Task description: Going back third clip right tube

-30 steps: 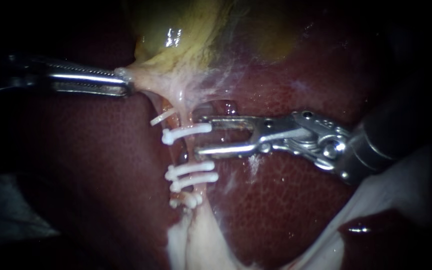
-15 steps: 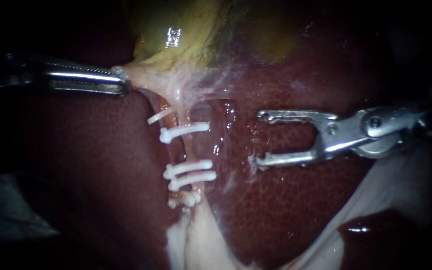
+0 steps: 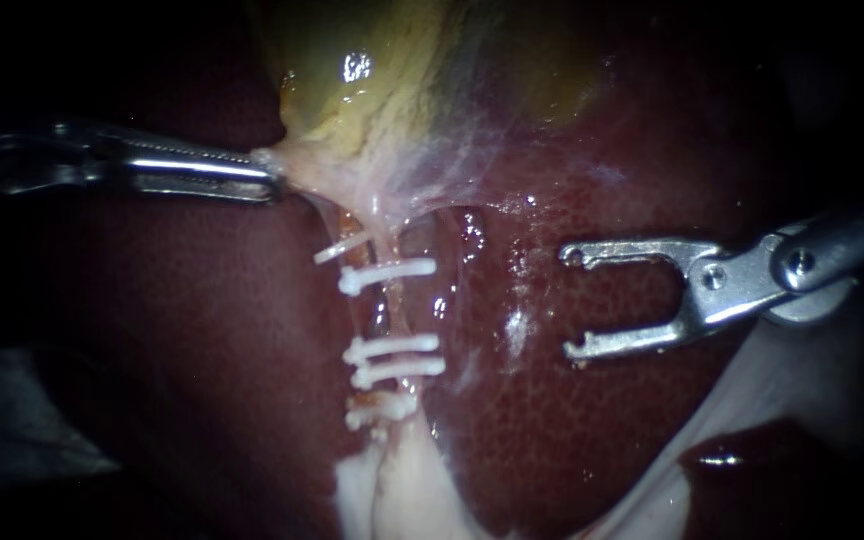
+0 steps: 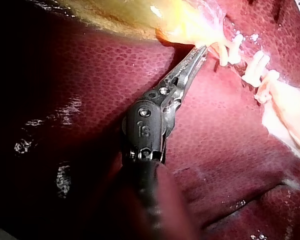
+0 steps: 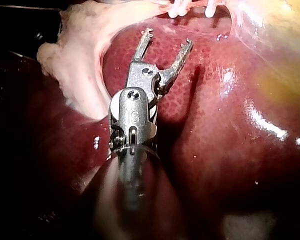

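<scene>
The right instrument (image 3: pixel 570 302) hangs over the liver (image 3: pixel 552 440), jaws wide apart and empty, well right of the tube (image 3: pixel 393 312) and its white clips (image 3: pixel 389 274). Its hooked tips could score the liver if it dips. The left instrument (image 3: pixel 270 180) has its jaws clamped on tissue at the gallbladder (image 3: pixel 372 80). A harder pull might tear it or strain the clips.

The left instrument (image 3: pixel 270 182) reaches in almost level from the left, its long toothed jaws pressed together on a fold of pale tissue (image 3: pixel 304 168) at their very tip. The right instrument (image 3: pixel 570 302) comes in from the right, its wrist joint bent a little. Its two jaws are spread wide like a fork, tips pointing left, gripping nothing.
</scene>
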Motion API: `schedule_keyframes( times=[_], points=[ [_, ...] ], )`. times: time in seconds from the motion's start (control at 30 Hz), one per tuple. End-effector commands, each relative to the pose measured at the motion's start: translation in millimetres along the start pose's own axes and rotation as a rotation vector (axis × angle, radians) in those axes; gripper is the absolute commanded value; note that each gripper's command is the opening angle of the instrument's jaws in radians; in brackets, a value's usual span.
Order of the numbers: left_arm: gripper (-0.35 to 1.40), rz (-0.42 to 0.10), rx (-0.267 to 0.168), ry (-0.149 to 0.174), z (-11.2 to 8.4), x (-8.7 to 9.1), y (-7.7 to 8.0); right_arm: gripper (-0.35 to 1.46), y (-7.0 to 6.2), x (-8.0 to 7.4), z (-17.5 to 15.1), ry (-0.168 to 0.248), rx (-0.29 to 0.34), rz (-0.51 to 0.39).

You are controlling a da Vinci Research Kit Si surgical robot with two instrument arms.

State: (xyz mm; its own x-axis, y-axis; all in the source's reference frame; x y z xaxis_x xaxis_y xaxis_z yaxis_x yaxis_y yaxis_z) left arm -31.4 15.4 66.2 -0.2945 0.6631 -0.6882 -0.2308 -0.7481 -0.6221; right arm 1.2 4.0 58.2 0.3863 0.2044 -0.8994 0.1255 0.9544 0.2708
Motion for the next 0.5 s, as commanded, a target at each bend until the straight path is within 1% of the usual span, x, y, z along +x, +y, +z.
schedule_keyframes(
  times=[0.03, 0.1, 0.2, 0.3, 0.5],
  points=[
    [-0.35, 0.001, -0.001, -0.006, 0.5, -0.2, -0.1, 0.5, 0.0, 0.0, 0.0, 0.0, 0.001, 0.0],
    [-0.35, -0.002, -0.004, -0.012, 1.6, -0.8, -0.4, 0.5, -0.1, 0.0, -0.1, 0.0, 0.002, -0.001],
    [-0.35, -0.01, -0.005, -0.017, 2.6, -1.4, -0.7, 0.5, -0.2, 0.1, -0.2, 0.001, 0.002, -0.001],
    [-0.35, -0.014, -0.006, -0.023, 2.8, -1.7, -0.8, 0.5, -0.3, 0.1, -0.2, 0.001, 0.003, -0.001],
    [-0.35, -0.013, -0.007, -0.023, 2.7, -1.7, -0.9, 0.5, -0.3, 0.2, -0.2, 0.003, 0.008, -0.001]
  ],
)
